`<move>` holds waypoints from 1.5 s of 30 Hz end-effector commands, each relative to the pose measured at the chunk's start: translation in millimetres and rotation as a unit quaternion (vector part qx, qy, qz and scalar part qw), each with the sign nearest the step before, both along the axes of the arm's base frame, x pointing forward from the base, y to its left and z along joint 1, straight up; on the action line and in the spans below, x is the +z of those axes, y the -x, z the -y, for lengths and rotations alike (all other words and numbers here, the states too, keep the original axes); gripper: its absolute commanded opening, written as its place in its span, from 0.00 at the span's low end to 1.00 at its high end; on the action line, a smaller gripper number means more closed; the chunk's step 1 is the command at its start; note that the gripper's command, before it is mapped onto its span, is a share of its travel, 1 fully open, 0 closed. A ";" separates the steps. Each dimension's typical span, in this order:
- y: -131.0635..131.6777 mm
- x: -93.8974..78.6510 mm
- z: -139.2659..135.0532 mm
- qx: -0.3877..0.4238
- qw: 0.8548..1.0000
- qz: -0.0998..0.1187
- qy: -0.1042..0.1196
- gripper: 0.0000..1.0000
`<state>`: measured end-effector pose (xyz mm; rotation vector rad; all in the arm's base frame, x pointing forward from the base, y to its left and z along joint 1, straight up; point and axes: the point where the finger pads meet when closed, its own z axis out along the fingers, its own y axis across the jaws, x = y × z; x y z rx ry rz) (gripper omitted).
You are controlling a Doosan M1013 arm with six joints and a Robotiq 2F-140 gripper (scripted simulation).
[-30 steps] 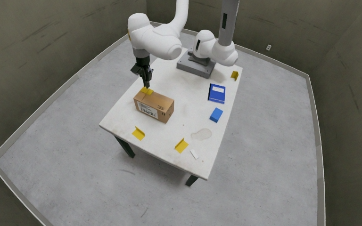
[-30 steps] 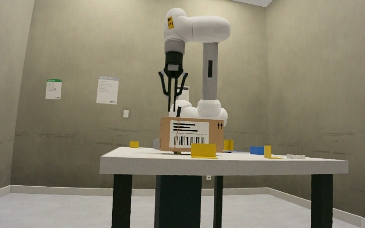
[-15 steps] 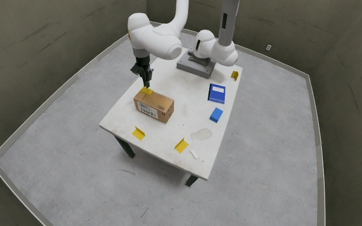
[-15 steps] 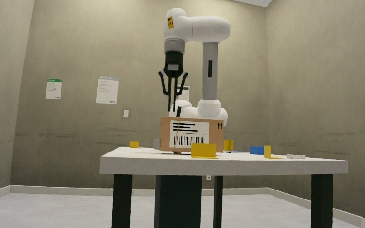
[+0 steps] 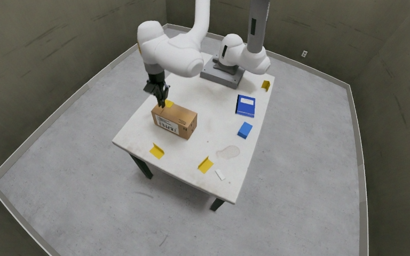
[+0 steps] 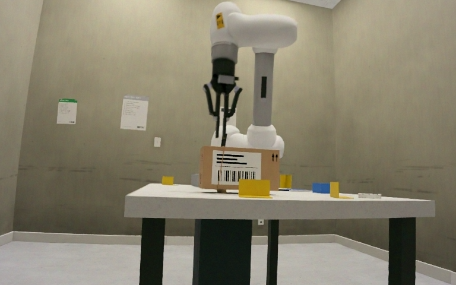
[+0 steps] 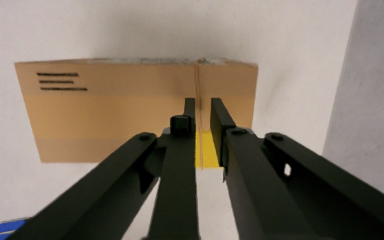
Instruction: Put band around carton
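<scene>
The brown carton (image 5: 173, 113) (image 6: 269, 171) (image 7: 125, 110) looks about level, with a small brown piece under its bottom edge in the exterior view. A yellow corner guard (image 5: 168, 103) (image 7: 210, 150) sits on its rear top edge near the left end. The thin band (image 6: 220, 168) (image 7: 198, 80) runs across the top and down the labelled front; in the wrist view it appears to cross over the guard. Its back run is hidden. My gripper (image 5: 162, 105) (image 6: 221, 136) (image 7: 202, 112) is above the carton, fingers slightly apart on either side of the band's line, gripping nothing visible.
Loose yellow guards (image 5: 156, 151) (image 5: 205, 165) (image 5: 265, 85) (image 6: 167, 180) stand around the table. A blue block (image 5: 245, 130) (image 6: 320, 187), a blue book (image 5: 245, 108) and a small white piece (image 5: 220, 174) (image 6: 369, 195) lie right of the carton. The arm's base is behind.
</scene>
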<state>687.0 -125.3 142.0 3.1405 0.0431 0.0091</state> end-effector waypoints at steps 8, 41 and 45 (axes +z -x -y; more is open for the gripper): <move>-23.6 -1.0 -3.7 0.032 0.999 -0.002 -0.002 0.18; -23.6 -7.9 -3.8 0.032 0.999 -0.002 -0.002 0.18; -23.6 -10.7 -3.8 0.032 0.999 -0.002 -0.002 0.18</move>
